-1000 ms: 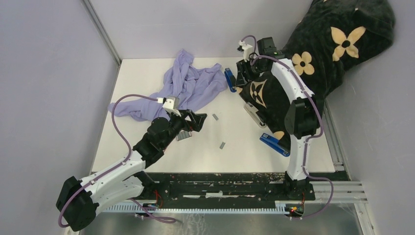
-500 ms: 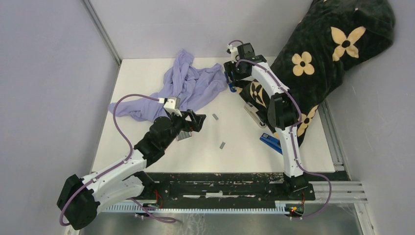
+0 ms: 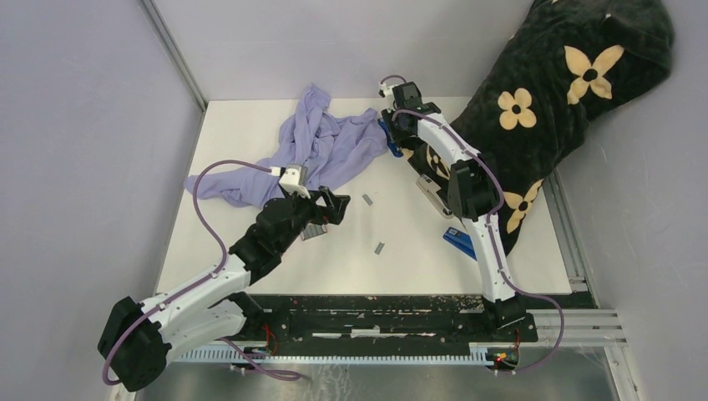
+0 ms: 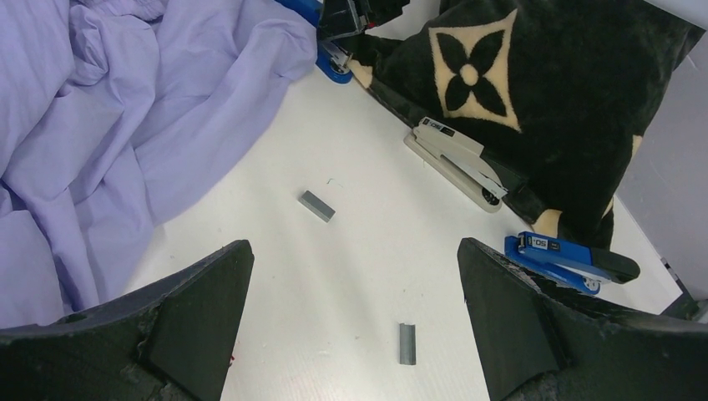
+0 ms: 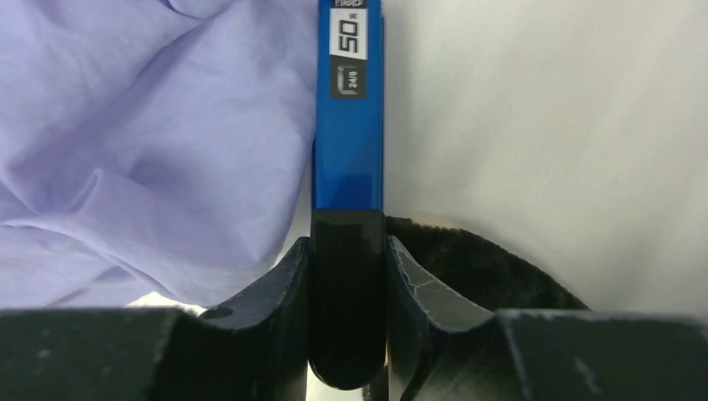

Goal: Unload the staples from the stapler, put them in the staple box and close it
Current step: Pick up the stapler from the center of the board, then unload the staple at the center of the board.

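Right wrist view: right fingers (image 5: 275, 292) are now pinching the stapler (image 5: 348, 125) by its black tail beside the cloth (image 5: 150, 142), having swung in off the blanket (image 3: 568, 92). Left fingers (image 4: 192, 317) are staying spread, facing two loose staples (image 4: 317, 205) on the bench (image 4: 351, 276); closing them comes next.

We see a white table (image 3: 401, 267) with a crumpled lilac cloth (image 3: 321, 150) lying on its far left part, one end trailing towards the left edge. A black blanket (image 3: 576, 83) with cream flowers slumps from the far right corner onto the table's right side, its far end close to the cloth. Plain grey walls (image 3: 83, 125) stand around.
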Robot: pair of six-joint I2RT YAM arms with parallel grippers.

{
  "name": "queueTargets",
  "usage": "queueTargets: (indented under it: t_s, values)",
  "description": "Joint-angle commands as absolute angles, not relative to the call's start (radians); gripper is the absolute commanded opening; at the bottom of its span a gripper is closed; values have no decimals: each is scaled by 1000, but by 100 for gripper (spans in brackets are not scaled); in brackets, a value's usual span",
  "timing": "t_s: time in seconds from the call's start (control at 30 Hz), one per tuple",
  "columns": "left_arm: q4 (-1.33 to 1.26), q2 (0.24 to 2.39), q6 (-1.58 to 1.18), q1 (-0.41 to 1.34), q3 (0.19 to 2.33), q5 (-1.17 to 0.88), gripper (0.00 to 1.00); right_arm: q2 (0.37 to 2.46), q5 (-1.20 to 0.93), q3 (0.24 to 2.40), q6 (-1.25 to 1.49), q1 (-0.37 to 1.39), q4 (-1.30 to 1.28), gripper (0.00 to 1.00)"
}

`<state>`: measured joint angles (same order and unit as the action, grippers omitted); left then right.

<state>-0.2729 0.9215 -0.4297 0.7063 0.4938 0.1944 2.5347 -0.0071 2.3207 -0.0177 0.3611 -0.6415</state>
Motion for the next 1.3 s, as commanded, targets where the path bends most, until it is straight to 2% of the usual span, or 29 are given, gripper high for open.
queueTargets:
  t_s: [0.0, 0.1, 0.17, 0.53, 0.87, 1.27]
  values:
    - [-291, 927, -426, 700, 549, 216, 99, 2522, 69, 2373, -28, 377, -589, 24]
    - [-291, 932, -420, 699, 559, 209, 99, 2489, 70, 2361, -12, 374, -606, 8]
    - [-292, 932, -420, 699, 563, 205, 99, 2447, 30, 2342, 23, 363, -614, 1]
    - [-358, 901, -465, 699, 527, 180, 99, 2146, -270, 2094, 225, 271, -590, 1]
    - [-507, 898, -566, 698, 469, 143, 99, 1914, -646, 1742, 409, 194, -464, 1]
    - [-733, 993, -723, 688, 435, 40, 99, 1669, -959, 1341, 532, 132, -292, 1]
